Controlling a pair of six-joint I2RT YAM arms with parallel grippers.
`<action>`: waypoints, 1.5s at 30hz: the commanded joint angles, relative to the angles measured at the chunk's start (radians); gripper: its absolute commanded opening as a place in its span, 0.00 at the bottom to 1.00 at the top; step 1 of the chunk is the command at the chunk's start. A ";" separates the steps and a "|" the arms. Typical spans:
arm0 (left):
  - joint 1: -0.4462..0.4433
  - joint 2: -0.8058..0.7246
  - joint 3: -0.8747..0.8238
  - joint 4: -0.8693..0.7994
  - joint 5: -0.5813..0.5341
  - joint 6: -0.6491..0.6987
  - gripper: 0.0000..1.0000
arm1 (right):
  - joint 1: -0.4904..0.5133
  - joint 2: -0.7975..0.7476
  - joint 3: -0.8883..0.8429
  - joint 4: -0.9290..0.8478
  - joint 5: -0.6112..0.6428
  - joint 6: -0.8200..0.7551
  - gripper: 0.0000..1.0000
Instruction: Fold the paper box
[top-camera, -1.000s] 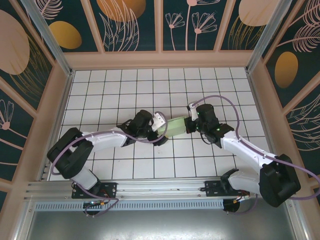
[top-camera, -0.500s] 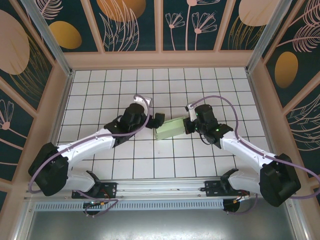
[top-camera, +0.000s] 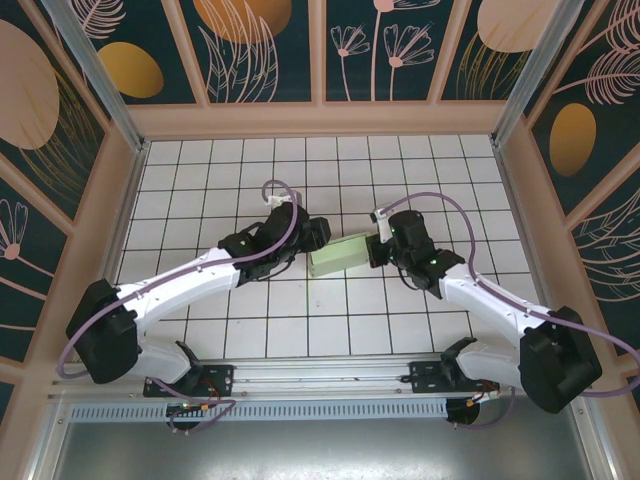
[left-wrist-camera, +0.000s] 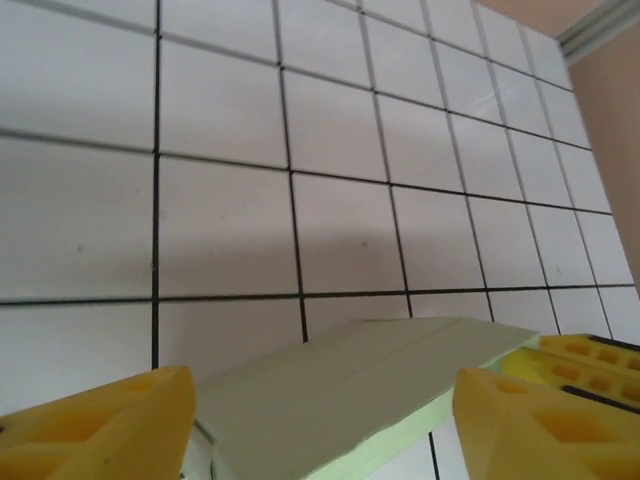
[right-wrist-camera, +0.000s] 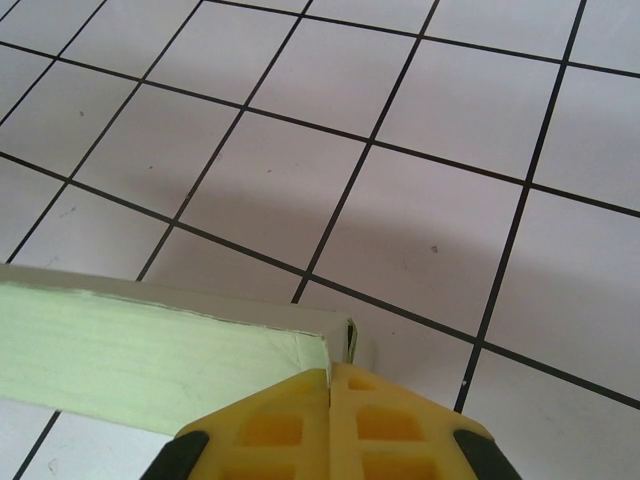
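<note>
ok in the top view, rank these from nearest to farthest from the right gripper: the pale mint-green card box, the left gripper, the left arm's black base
1. Pale mint-green card paper box: at the right gripper fingertips, just to its left.
2. Left gripper: at the box's other, left end.
3. Left arm's black base: at the table's near edge, far left.

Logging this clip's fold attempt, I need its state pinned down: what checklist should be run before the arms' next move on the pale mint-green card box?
1. Right gripper shut on one end of the pale mint-green card paper box: ok.
2. Left gripper straddling the box's other end: ok.
3. Left gripper closed on the card: not ok, jaws apart.
4. Box resting on the white tiled table: cannot tell.
5. Folds finished: cannot tell.
</note>
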 joint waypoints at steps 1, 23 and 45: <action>0.002 0.044 0.030 -0.071 -0.013 -0.051 0.65 | 0.012 -0.009 -0.054 0.081 0.017 0.013 0.00; 0.021 0.181 -0.073 -0.018 0.116 -0.091 0.44 | 0.020 0.039 -0.060 0.122 -0.003 0.058 0.00; 0.038 0.202 -0.117 -0.002 0.117 -0.069 0.37 | -0.091 0.014 0.028 0.123 -0.075 0.386 0.65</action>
